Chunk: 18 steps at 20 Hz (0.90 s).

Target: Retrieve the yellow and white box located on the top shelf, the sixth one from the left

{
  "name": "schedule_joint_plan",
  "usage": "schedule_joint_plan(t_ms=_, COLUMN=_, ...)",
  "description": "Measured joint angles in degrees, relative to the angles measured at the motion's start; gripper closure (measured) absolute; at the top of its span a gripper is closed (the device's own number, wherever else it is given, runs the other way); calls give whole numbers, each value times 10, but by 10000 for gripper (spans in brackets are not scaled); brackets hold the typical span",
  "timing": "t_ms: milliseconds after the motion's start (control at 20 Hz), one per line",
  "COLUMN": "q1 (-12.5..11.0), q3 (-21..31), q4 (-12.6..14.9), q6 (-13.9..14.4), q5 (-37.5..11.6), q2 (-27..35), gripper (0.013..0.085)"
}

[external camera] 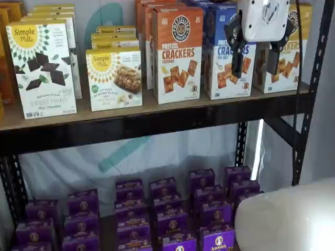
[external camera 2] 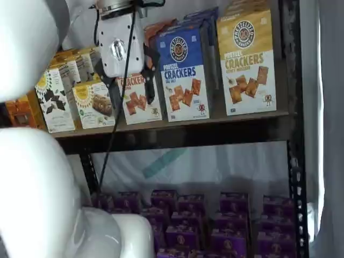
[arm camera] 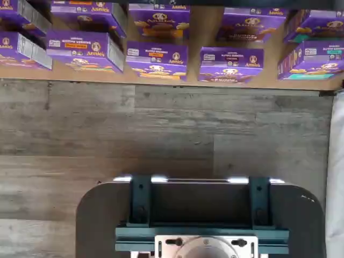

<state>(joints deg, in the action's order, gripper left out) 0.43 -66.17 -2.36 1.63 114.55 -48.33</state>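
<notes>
White end effector [external camera: 256, 58], black fingers, cable.

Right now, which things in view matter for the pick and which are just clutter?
For the job:
- yellow and white box
- top shelf
- pincer, open, not on any box

Just there:
- orange cracker box
- blue cracker box
- Simple Mills boxes
- purple boxes below

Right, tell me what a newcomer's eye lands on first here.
The white gripper with open black fingers hangs before the top shelf, in front of the blue cracker box. The yellow and white box stands at that shelf's far end. Below, purple boxes crowd the lower level.
</notes>
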Motion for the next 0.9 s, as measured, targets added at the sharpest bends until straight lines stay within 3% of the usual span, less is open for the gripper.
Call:
schedule_joint_plan(t_ms=250, q1=-12, q3=-3, q4=-11, q6=-7, q5=4, q2=3, gripper=130)
schedule_joint_plan(t_ms=400, q1=-11, q3=-1, q4=-3, q6=-10, q5=-2, q2=2, gripper=130)
schedule_joint_plan(t_ms=550, q1=-10, q3=9, q4=22, q6=-18, q5=-33, q2=-3, gripper=130)
schedule_joint_plan(t_ms=750, q1=-37, q3=25, q4=53, q6=-51, q5=-94, q2=-1, gripper=130)
schedule_joint_plan(t_ms=900, q1=-67, q3=28, q4=61, q6=-80, q5=-130, q2=10, gripper=130)
